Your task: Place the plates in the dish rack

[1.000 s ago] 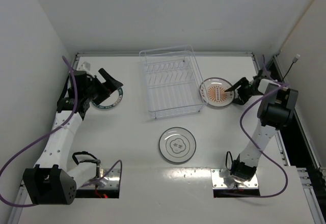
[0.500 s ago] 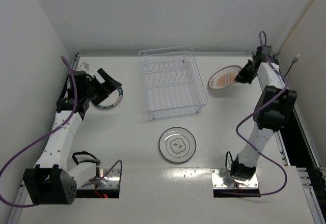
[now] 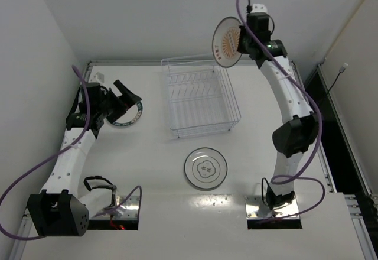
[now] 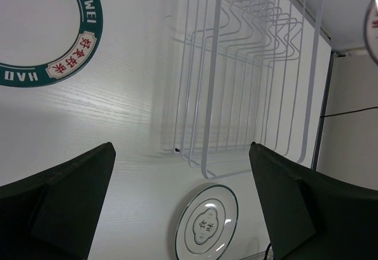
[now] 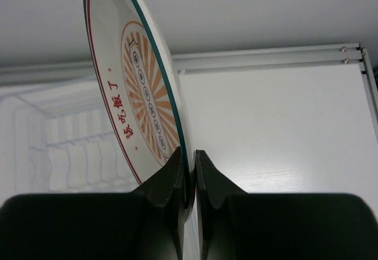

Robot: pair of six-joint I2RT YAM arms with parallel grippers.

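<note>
orange plate (image 3: 226, 41) pinched in right hand (image 5: 188, 153), high beside dish rack (image 3: 201, 97); left hand (image 3: 126, 93) gaping.

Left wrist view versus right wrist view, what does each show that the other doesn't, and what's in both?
Only the left wrist view shows the teal-rimmed plate and the grey-motif plate lying flat on the table, plus the open left claw. Only the right wrist view shows the right claw pinching the orange sunburst plate by its rim, held on edge. Both show the dish rack; the left view also catches a sliver of that orange plate at its right edge.
</note>
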